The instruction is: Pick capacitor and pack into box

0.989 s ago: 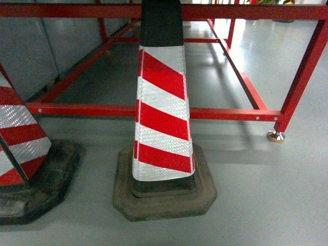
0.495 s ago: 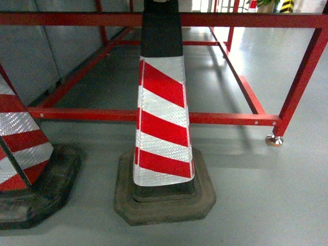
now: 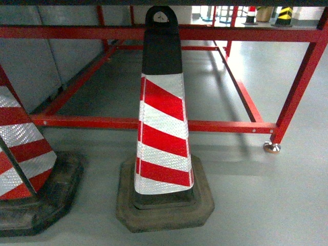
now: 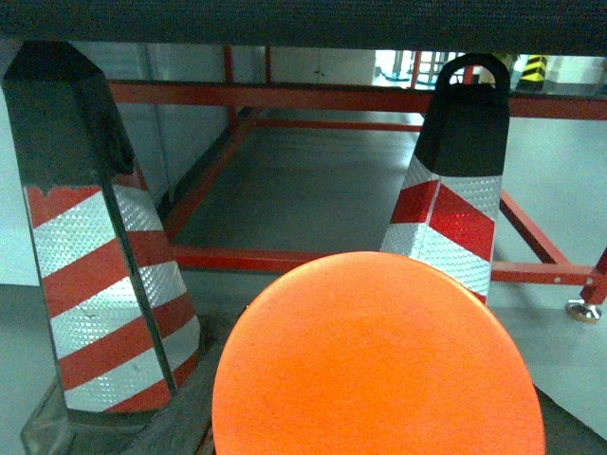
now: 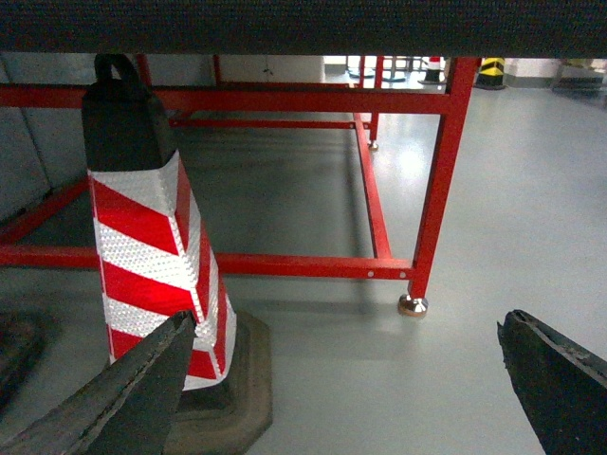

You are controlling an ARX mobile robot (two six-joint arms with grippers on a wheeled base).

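A red-and-white striped traffic cone [image 3: 163, 128] with a black top and a dark rubber base is standing upright on the grey floor [image 3: 266, 205], filling the middle of the head view. A second striped cone [image 3: 20, 154] is sitting just to its left, cut off by the frame edge. Behind both, a red metal frame [image 3: 220, 125] is resting on the floor on a silver foot [image 3: 271, 147]. The right gripper [image 5: 351, 379] is showing its two dark fingers spread wide apart, gripping nothing. In the left wrist view the round orange capacitor [image 4: 379, 360] is blocking the lower frame, so I cannot tell how the left claw is standing. The box is not appearing in any view.
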